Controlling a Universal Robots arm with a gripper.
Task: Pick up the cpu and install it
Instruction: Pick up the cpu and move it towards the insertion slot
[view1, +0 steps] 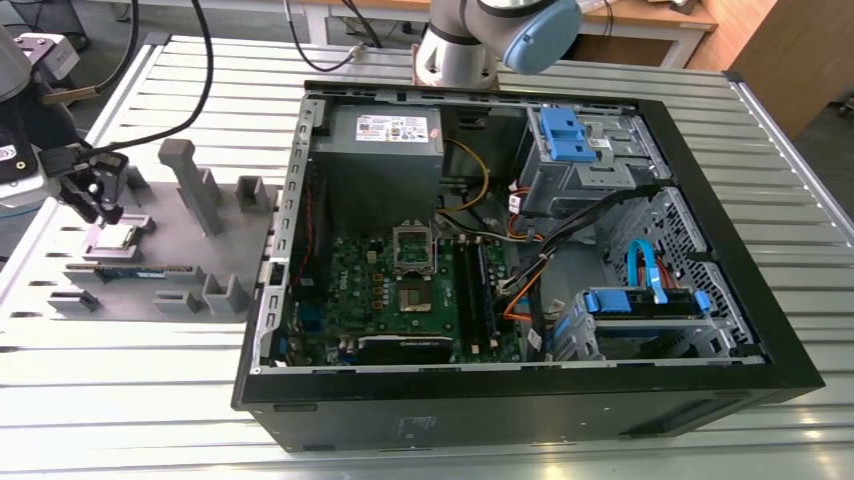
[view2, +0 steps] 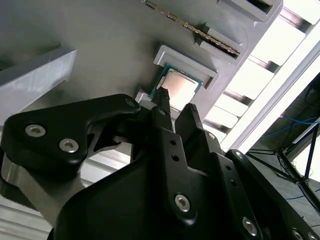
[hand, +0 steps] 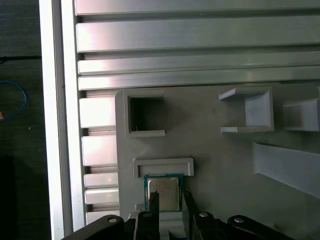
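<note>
- At the exterior view's left, well apart from the open case (view1: 534, 400), the gripper (view1: 107, 212) hangs over the grey tray (view1: 200, 255).
- Directly below it, the cpu (view1: 118, 237) lies in its shallow pocket, near the tray's corner. The memory stick (view1: 134, 270) rests in a slot just beside that pocket.
- Both wrist views show the gripper (view2: 177, 102) (hand: 170, 196) with a narrow gap between its two black fingers, and nothing in it. The fingertips (view2: 162, 96) are close above the cpu (view2: 180, 86) (hand: 164, 192); I cannot tell whether they touch it.
- Step in hand, as I judge it: the approach for the pick. The chip is not yet lifted, and the socket (view1: 411, 245) on the green board (view1: 400, 300) looks unfilled.
- The pick seems to call for the fingers to straddle two opposite edges squarely and drop low enough to catch the thin sides without scraping the pocket walls.
- The cpu lies flat, metal top up, with a thin green rim showing round it.
- Being square, it has no long axis. Its edges run parallel to the pocket walls and the tray's sides, and it does not look tilted or skewed.
</note>
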